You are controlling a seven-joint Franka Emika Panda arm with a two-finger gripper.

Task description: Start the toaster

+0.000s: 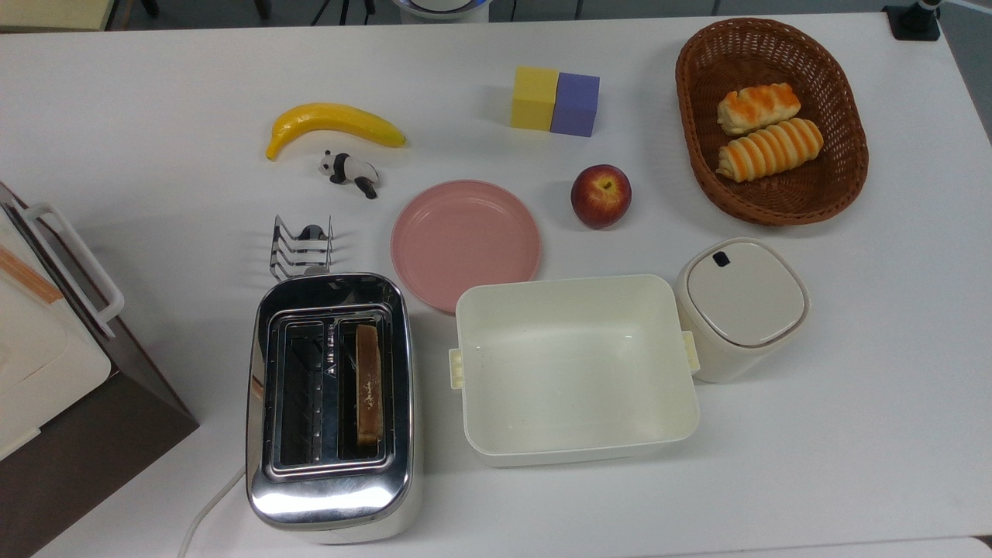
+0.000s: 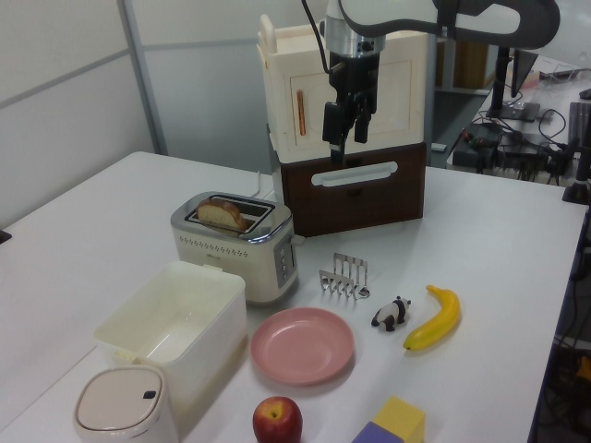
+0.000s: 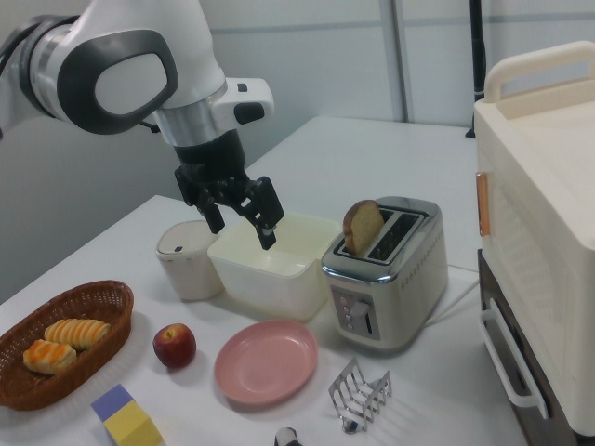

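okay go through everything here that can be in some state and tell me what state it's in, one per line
toaster: one bread slice standing high in a slot.
gripper: open, empty, in the air.
cream tub: empty.
white lidded bin: lid closed.
pink plate: empty.
wicker basket: holds two bread rolls.
toast rack: empty.

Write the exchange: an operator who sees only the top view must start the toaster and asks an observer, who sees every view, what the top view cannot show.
Operator: Where is the end effector?
Observer: In the right view the end effector hangs in the air to the left of the toaster, touching nothing.
Operator: Is the bread sunk into its slot?
Observer: No. In the right view the slice stands well above the toaster's top.
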